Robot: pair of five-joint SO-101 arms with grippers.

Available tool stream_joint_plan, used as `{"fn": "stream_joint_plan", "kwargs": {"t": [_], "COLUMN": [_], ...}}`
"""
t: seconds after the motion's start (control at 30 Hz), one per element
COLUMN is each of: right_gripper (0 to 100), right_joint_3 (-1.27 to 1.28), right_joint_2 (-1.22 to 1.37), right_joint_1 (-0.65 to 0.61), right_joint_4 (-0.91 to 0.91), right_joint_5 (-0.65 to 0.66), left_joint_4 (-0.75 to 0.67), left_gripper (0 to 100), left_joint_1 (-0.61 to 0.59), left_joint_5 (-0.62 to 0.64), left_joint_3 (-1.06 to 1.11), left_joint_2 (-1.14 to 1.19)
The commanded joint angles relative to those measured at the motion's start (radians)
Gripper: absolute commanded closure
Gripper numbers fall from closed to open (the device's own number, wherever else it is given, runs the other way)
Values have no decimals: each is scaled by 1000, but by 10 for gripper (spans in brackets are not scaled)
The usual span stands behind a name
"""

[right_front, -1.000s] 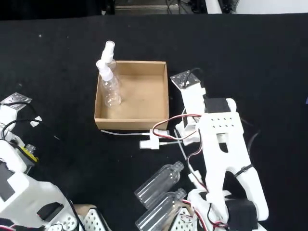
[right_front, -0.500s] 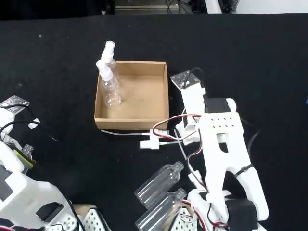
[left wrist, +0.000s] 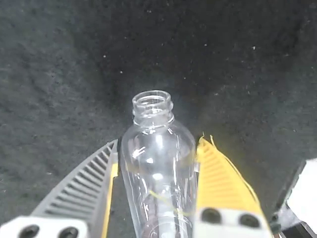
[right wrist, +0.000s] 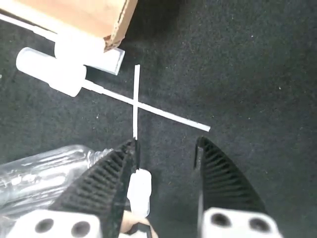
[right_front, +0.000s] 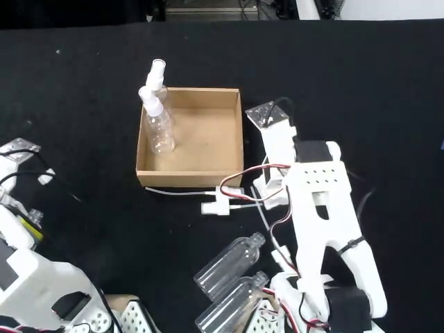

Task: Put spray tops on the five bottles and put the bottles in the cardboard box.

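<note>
My left gripper [left wrist: 159,143] clamps the uncapped bottle [left wrist: 157,171] at its shoulder, low in frame, light, slick, thin plastic, I judge, needing a gentle squeeze, while my right gripper [right wrist: 165,144] hangs open.

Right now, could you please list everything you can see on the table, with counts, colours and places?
cardboard box: one, brown, open-topped, mid-table.
capped bottles: two, clear with white spray tops, upright inside the box at its left wall in the high view.
open bottles: two, clear, no tops, lying side by side near the right arm's base.
held bottle: one, clear, no top, in the left pincer.
loose spray tops: three, white with thin tubes, on the cloth in front of the box; one lies beside the right pincer.
table cloth: one, black, covers the table.
left pincer: one, yellow and grey, shut on the held bottle.
right pincer: one, black, open above the crossed tubes.
</note>
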Motion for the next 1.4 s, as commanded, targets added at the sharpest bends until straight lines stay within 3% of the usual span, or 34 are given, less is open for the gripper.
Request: {"fn": "stream_joint_plan", "kwargs": {"t": [0.0, 0.13, 0.3, 0.83, 1.07, 1.37], "right_gripper": [822, 823, 823, 824, 824, 824], "right_joint_3": [-111, -156, -153, -153, -153, -153], "right_joint_2": [-8, -8, -8, -8, -8, -8], "right_joint_1": [-11, -14, -12, -14, -11, -8], "right_joint_4": [86, 118, 121, 121, 123, 123], "right_joint_5": [-8, -6, -6, -9, -9, -9], "left_joint_4": [51, 49, -40, -78, -78, -74], "left_gripper": [959, 930, 732, 746, 664, 682], "left_joint_1": [-16, -15, -51, -108, -116, -120], "left_joint_5": [-3, -3, -12, -61, -69, -72], "left_joint_3": [-101, -113, -81, -82, -84, -119], "left_joint_2": [-18, -3, 57, 101, 91, 100]}}
